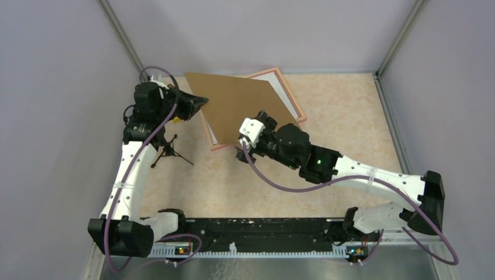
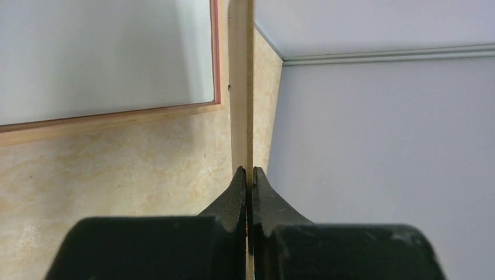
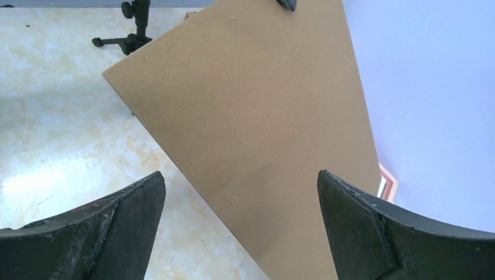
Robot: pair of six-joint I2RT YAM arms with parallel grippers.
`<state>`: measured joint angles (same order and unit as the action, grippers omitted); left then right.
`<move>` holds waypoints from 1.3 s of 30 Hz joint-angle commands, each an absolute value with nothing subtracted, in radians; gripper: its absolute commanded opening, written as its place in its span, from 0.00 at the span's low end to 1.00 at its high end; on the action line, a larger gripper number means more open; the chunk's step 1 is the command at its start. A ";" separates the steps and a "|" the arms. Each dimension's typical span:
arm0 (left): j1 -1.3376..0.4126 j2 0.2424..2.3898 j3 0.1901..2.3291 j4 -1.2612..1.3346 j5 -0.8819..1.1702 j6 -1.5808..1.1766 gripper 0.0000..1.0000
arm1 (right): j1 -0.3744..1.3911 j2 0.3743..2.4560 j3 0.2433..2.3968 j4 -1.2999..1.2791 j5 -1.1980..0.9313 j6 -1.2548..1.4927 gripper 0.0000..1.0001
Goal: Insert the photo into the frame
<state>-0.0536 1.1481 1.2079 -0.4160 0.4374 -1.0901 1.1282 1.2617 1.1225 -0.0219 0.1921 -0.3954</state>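
Observation:
The salmon-pink frame (image 1: 290,96) lies flat at the back of the table, mostly covered by a brown cardboard backing board (image 1: 242,102). My left gripper (image 1: 201,101) is shut on the board's left edge and holds it tilted above the frame. In the left wrist view the board (image 2: 240,87) stands edge-on between the closed gripper (image 2: 249,172). The frame's rail (image 2: 117,116) borders a plain white surface (image 2: 105,52); I cannot tell if that is the photo's back. My right gripper (image 1: 248,135) is open and empty at the board's near edge (image 3: 251,105), its tips (image 3: 240,181) apart from it.
A small black tripod stand (image 1: 169,150) sits on the table left of the frame, also in the right wrist view (image 3: 131,23). Grey walls enclose the table on three sides. A frame corner (image 3: 388,184) peeks out beyond the board.

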 commanded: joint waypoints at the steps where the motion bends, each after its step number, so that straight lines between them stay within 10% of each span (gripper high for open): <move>1: -0.034 1.109 1.291 -0.340 0.451 -1.181 0.00 | 1.168 1.214 1.081 0.058 0.226 -0.493 0.99; 28: -0.017 1.100 1.384 -0.506 0.425 -1.209 0.00 | 1.217 1.355 0.969 0.344 0.605 -0.711 0.68; 39: -0.016 1.075 1.375 -0.529 0.427 -1.213 0.00 | 1.215 1.371 0.996 0.337 0.627 -0.712 0.31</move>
